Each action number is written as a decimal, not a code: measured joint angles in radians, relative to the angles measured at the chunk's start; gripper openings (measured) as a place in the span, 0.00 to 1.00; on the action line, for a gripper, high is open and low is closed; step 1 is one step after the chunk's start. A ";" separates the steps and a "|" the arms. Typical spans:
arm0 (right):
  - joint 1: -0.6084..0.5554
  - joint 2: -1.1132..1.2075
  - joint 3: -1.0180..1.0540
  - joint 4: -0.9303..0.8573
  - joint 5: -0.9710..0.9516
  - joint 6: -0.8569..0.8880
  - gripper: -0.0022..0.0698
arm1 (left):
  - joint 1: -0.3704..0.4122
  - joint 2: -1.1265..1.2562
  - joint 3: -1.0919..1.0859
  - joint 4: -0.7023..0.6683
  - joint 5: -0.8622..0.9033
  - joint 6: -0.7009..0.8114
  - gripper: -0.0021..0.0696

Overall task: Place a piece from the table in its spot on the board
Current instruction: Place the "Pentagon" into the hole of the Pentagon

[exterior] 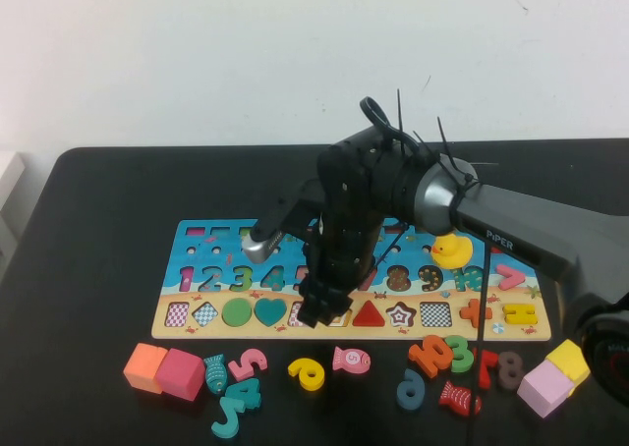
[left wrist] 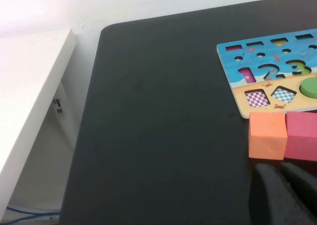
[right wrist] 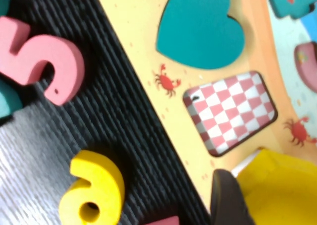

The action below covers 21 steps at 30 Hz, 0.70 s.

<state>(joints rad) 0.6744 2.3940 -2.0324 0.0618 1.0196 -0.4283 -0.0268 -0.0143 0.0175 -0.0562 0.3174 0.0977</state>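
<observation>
The right gripper (exterior: pixel 317 308) hangs low over the board's (exterior: pixel 197 267) bottom row of shape cut-outs, at about six o'clock from the board's middle, between the teal heart (exterior: pixel 270 310) and the red triangle (exterior: pixel 368 314). Its wrist camera shows the yellow piece (right wrist: pixel 280 188) pinched against a dark finger (right wrist: pixel 225 197), sitting just above the sandy strip beside the red-checkered recess (right wrist: pixel 230 111), so the jaws are closed on the piece, held flat, probably so that it can drop straight in. Its place, the pentagon recess (exterior: pixel 339 317), lies mostly hidden under the gripper; whether the piece is already seated I cannot tell. The left gripper (left wrist: pixel 285 195) waits parked over the black table (left wrist: pixel 163 126) near the orange block (left wrist: pixel 267 135), at the board's eight o'clock corner, out of the way; its jaws cannot be judged.
</observation>
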 joint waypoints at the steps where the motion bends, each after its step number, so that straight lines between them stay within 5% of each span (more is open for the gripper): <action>1: 0.000 0.002 0.000 -0.005 0.005 0.008 0.54 | 0.000 0.000 0.000 0.000 0.000 0.000 0.03; 17: 0.002 0.035 -0.004 -0.028 0.004 0.074 0.54 | 0.000 0.000 0.000 0.000 0.000 0.000 0.03; 21: 0.002 0.035 -0.003 -0.029 0.002 0.079 0.61 | 0.000 0.000 0.000 0.000 0.000 0.000 0.03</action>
<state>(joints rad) 0.6760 2.4293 -2.0358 0.0327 1.0212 -0.3496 -0.0268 -0.0143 0.0175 -0.0562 0.3174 0.0977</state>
